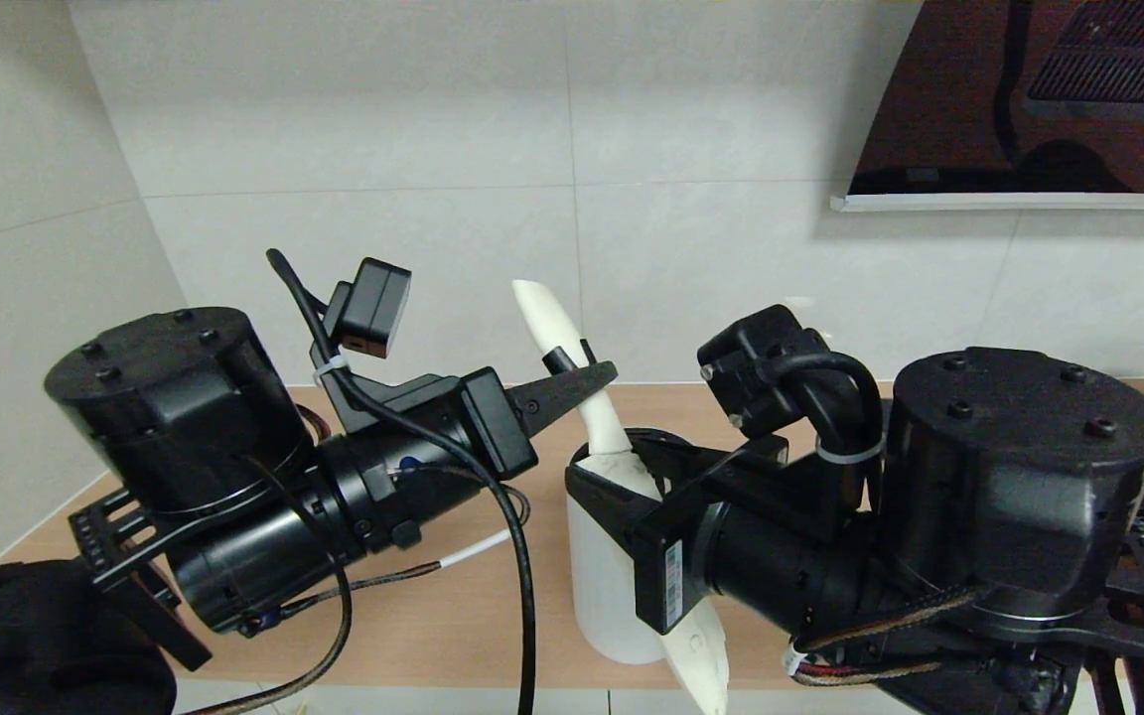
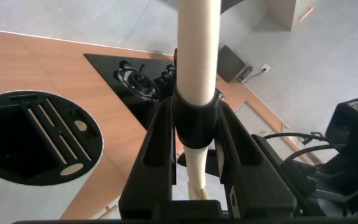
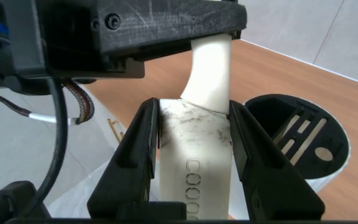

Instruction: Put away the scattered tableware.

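The white paddle hangs tilted over the utensil holder at the middle of the surface. The left hand pinches its narrow handle and the right hand pinches the broad blade. It is probably light, stiff, smooth plastic that slips easily, so the handle is the surer hold

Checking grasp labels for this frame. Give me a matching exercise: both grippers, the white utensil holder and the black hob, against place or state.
1 left gripper
2 right gripper
3 white cylindrical utensil holder with black slotted top
4 black gas hob

A shut on the broad end of the cream plastic scoop
B standing on the wooden counter
C shut on the scoop's narrow handle
D set flush into the counter

Pairs: 1-C, 2-A, 3-B, 4-D
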Robot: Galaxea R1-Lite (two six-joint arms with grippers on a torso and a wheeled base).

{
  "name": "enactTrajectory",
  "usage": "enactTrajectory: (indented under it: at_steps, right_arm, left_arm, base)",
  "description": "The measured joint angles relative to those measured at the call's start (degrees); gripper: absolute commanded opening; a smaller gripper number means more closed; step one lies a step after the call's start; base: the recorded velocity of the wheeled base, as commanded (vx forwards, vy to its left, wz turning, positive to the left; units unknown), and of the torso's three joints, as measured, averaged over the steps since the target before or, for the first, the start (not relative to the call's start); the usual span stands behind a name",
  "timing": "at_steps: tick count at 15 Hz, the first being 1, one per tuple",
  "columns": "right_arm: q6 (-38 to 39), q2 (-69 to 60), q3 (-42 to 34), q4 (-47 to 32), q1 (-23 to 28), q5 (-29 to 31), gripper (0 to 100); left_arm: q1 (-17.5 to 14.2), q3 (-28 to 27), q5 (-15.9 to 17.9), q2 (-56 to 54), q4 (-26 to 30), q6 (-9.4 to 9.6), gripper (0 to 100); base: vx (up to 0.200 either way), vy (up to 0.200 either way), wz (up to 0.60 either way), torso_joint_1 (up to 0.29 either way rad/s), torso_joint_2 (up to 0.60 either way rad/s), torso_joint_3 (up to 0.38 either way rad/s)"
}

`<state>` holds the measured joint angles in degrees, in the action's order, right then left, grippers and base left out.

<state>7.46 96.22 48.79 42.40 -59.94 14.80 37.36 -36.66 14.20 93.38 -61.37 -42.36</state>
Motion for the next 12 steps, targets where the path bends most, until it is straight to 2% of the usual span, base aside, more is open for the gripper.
enactTrajectory:
  at_steps: [3,4,12]
  right_arm:
    - [0.0,0.0,0.0,0.1,0.0,0.2,0]
    - [0.0,0.0,0.0,0.1,0.0,0.4,100]
    - [0.0,-1.2,-0.2,0.1,0.2,0.8,100]
  left_arm:
    - [0.0,0.0,0.0,-0.1,0.0,-0.04,0]
    - [0.0,0.0,0.0,-0.2,0.0,-0.06,0]
    - [-0.1,-0.6,-0.6,-1.7,0.4,0.18,0]
  base:
    - [0.0,0.0,0.0,0.0,0.0,0.0]
    - [0.0,0.0,0.0,0.0,0.0,0.0]
    - [0.0,0.0,0.0,0.0,0.0,0.0]
